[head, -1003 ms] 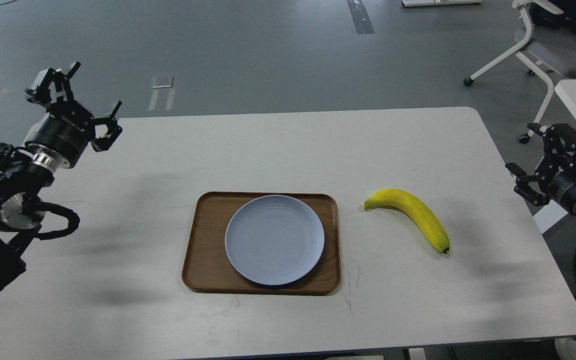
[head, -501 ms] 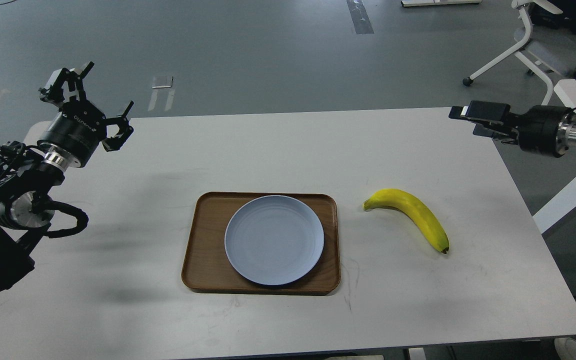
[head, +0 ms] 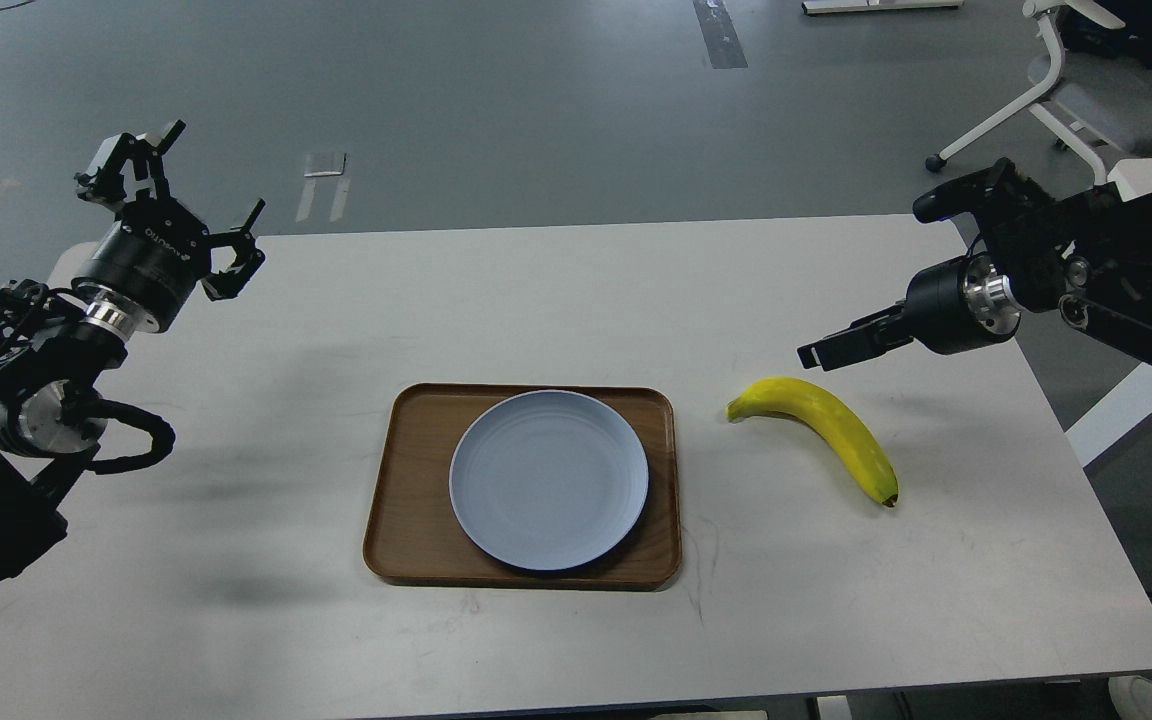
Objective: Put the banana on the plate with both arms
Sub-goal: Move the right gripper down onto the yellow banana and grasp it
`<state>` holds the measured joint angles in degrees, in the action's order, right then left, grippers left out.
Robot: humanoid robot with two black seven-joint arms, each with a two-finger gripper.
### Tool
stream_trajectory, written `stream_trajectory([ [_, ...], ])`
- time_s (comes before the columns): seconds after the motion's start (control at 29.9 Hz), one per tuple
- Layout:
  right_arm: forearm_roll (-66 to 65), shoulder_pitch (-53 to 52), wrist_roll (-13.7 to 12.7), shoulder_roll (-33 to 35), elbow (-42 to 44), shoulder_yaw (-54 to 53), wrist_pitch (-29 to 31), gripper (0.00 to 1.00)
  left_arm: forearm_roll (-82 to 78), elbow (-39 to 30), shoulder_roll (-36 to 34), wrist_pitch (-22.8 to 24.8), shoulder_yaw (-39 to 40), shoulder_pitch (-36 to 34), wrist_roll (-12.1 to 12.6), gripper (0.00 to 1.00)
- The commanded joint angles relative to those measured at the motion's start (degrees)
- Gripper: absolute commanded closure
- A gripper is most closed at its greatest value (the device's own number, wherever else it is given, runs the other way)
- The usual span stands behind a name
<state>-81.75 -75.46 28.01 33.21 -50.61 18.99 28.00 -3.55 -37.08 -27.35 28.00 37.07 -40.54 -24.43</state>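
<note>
You are working the reach step: the banana (head: 821,428) is lying on the white table (head: 576,300) just to the right of the wooden tray (head: 406,520), apart from it, with its greenish stem end pointing toward the tray and its dark tip pointing away from the tray and toward you. The blue-grey plate (head: 548,480) is sitting inside that tray, filling most of its right part, with nothing on it. Your right gripper (head: 821,350) is hanging near the banana's stem end, on the side farther from you, not touching the fruit; you are seeing it almost edge-on and dark, so you cannot tell how far its fingers are parted. Your left gripper (head: 176,215) is waiting well to the left of the tray, raised by the table's far left corner, prongs spread wide and holding nothing. By my reading nothing is grasped yet and the task is barely begun. The next move is asking you to bring the right gripper down over the banana's middle, straddling it across its narrow width, and to make sure the fingers are parted enough before closing. The left arm likely can stay where it is.
</note>
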Motion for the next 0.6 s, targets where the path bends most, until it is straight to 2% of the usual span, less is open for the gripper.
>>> stream_trajectory([
  [0.0,-0.07,0.13,-0.01,-1.75,0.69,3.58,0.00,0.00,-0.06,-0.09,-0.16,0.00,0.02,-0.07,0.00,0.00],
  [0.3,-0.07,1.10,-0.01,-5.96,5.35,10.09,-1.09,0.00,-0.06,-0.09,-0.34,0.00,0.02,-0.15,0.00,0.00],
  [0.57,-0.07,2.86,-0.01,-9.04,8.34,10.63,-1.80,0.00,-0.06,-0.09,-0.34,0.00,0.02,-0.15,0.00,0.00],
])
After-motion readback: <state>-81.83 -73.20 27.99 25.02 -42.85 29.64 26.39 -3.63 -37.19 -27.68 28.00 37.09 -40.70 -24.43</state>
